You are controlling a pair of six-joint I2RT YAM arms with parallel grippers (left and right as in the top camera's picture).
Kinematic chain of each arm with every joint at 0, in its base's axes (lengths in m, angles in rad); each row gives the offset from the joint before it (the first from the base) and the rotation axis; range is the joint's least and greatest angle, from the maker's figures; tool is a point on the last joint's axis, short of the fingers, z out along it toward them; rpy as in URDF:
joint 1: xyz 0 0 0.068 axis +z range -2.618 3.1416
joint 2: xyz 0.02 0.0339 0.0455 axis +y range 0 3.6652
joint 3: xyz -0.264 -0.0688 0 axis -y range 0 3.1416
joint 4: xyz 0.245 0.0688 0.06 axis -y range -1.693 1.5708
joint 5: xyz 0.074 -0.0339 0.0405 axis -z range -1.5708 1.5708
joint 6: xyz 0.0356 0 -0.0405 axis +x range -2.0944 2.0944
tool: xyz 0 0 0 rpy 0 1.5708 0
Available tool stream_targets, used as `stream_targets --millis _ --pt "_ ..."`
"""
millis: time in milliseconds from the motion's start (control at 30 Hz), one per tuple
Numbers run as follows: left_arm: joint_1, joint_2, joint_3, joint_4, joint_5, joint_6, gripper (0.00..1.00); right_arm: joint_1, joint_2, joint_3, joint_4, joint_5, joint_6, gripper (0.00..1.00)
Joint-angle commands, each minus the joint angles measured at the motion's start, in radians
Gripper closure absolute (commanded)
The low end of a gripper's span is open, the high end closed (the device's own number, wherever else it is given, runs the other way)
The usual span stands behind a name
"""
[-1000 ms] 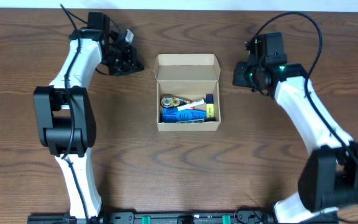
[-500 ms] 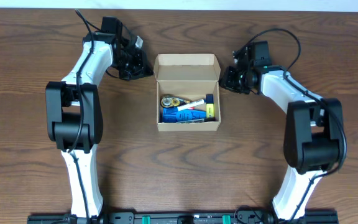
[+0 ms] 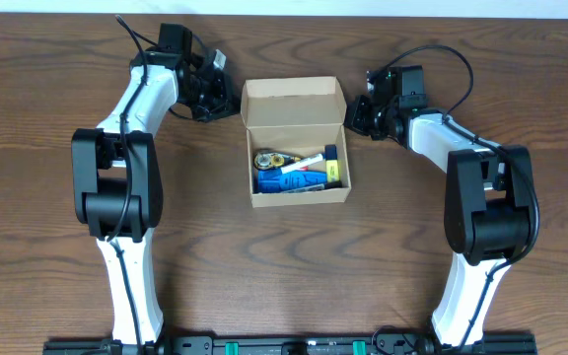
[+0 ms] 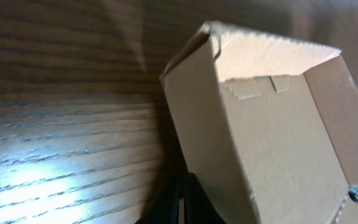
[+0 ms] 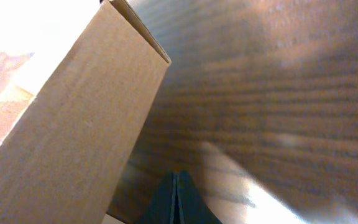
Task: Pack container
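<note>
Inside the open container (image 3: 294, 103) lie colourful items (image 3: 297, 178); left claw (image 4: 182, 186), right claw (image 5: 176, 183) both together.

the container (image 3: 294, 101) is plain matt tan cardboard, slightly fibrous at its cut edges; the tabletop (image 3: 294, 266) is dark grained wood, smooth, with a soft sheen.

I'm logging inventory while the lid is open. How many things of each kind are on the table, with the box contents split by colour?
Cardboard box: 1
End effectors: 2, left end effector and right end effector
Blue item: 1
White item: 1
Yellow item: 1
Round gold-and-dark item: 1
Grey-and-black item: 1
Total: 8; the box may hide more.
</note>
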Motion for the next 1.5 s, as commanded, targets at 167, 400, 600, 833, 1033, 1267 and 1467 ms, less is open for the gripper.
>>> stream_targets --millis 167,400,600,833,1033,1267,1467 --pt "-0.005 0.015 0.009 0.033 0.065 -0.007 0.94 -0.002 0.011 -0.002 0.072 -0.026 0.049 0.99" --pt "-0.005 0.015 0.009 0.056 0.120 -0.003 0.94 -0.009 0.011 -0.002 0.140 -0.026 0.089 0.99" --pt "-0.004 0.010 0.010 0.085 0.153 -0.002 0.94 -0.010 0.011 -0.002 0.222 -0.042 0.092 0.99" --pt "-0.004 0.003 0.010 0.097 0.169 0.005 0.94 -0.010 0.010 -0.001 0.274 -0.049 0.090 0.99" --pt "-0.004 -0.013 0.010 0.096 0.169 0.018 0.94 -0.021 0.007 -0.001 0.310 -0.065 0.068 0.99" --pt "-0.003 -0.032 0.010 0.097 0.167 0.048 0.94 -0.037 0.006 -0.001 0.417 -0.170 0.069 0.99" --pt "0.003 -0.055 0.010 0.109 0.168 0.061 0.94 -0.039 0.006 -0.001 0.457 -0.261 0.045 0.99"
